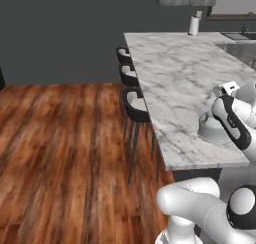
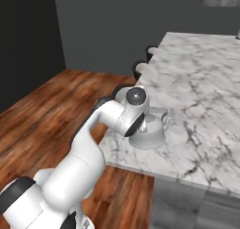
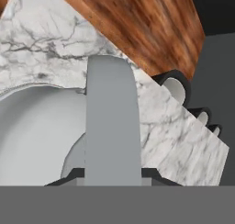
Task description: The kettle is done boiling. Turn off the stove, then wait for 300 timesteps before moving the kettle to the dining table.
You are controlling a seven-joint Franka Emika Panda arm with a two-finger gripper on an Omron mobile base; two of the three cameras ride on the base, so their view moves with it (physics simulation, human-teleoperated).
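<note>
Gripper (image 3: 112,175) pinches the kettle's handle (image 3: 112,126), I see; the kettle (image 2: 149,129) is held up over the dining table (image 1: 175,73), near its edge by the bar stools (image 1: 134,105).

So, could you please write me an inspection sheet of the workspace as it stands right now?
Surface: dining table, marble top, mostly bare.
Job's things: kettle is held upright above the dining table near its front edge, spout toward the table's middle.
Clutter: a white bottle-like item at the far end of the table; too small to identify.
Grippers: gripper with jaws shut on the kettle's handle, seen in the hand view.
Cables: nothing seen.
Surroundings: black bar stools along the table's side, wooden floor, dark wall, sink area at far right.
</note>
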